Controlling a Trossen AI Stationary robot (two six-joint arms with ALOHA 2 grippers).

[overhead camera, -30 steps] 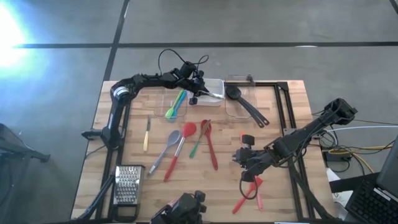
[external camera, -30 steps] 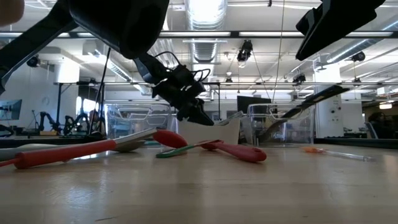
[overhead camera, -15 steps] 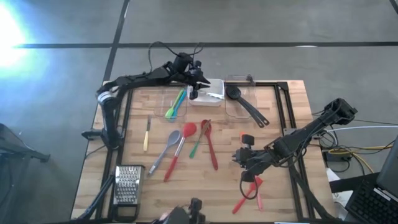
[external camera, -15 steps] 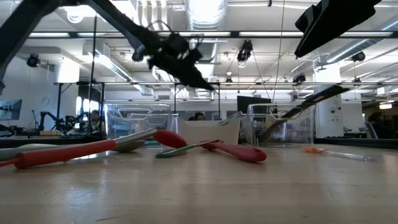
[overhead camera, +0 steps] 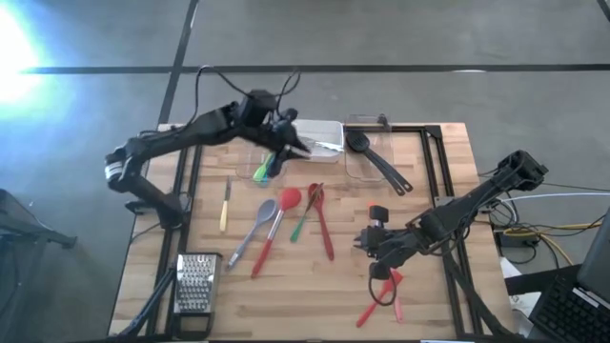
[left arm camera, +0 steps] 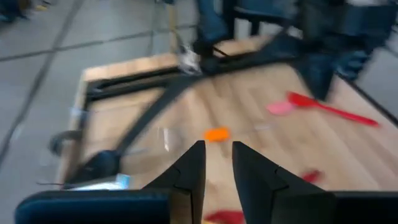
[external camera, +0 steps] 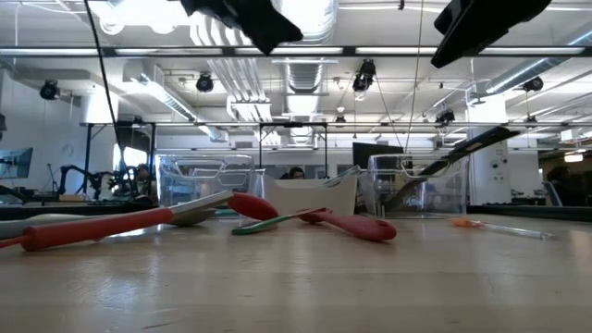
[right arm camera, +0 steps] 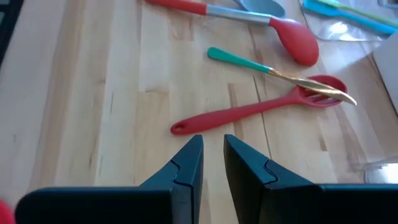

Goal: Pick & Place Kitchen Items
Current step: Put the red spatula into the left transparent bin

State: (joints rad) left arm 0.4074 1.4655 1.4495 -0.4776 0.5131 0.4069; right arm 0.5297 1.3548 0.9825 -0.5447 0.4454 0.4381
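Since a second ago, left arm has lifted up from the white tray; left claw (overhead camera: 286, 143) now hangs above the clear bin (overhead camera: 259, 151) holding the blue and green utensils (overhead camera: 267, 164). Its fingers stand a narrow slit apart with nothing between them, as its wrist view shows.

Right claw (overhead camera: 367, 243) has not shifted: lower right of centre in the high view, fingers likewise a slim gap apart, empty.

Items left on the counter (overhead camera: 334, 276):
- red spoon (overhead camera: 274, 229), grey spoon (overhead camera: 253, 231) and red slotted spoon (overhead camera: 321, 219) at centre
- green-handled knife (overhead camera: 305, 217) lying across the slotted spoon's head
- small yellow-handled piece (overhead camera: 225, 206) at left
- red and pink spatulas (overhead camera: 386, 295) at lower right, just below the right claw
- grater (overhead camera: 195, 282) at lower left

Black slotted spoons (overhead camera: 376, 162) already sit in the clear bin at upper right.

Judgement: next pick is likely from the centre cluster. To do it well, open wide, line the fingers across a handle, not along it, and take the knife first, since it overlaps the slotted spoon. Grip mid-handle so it hangs level.
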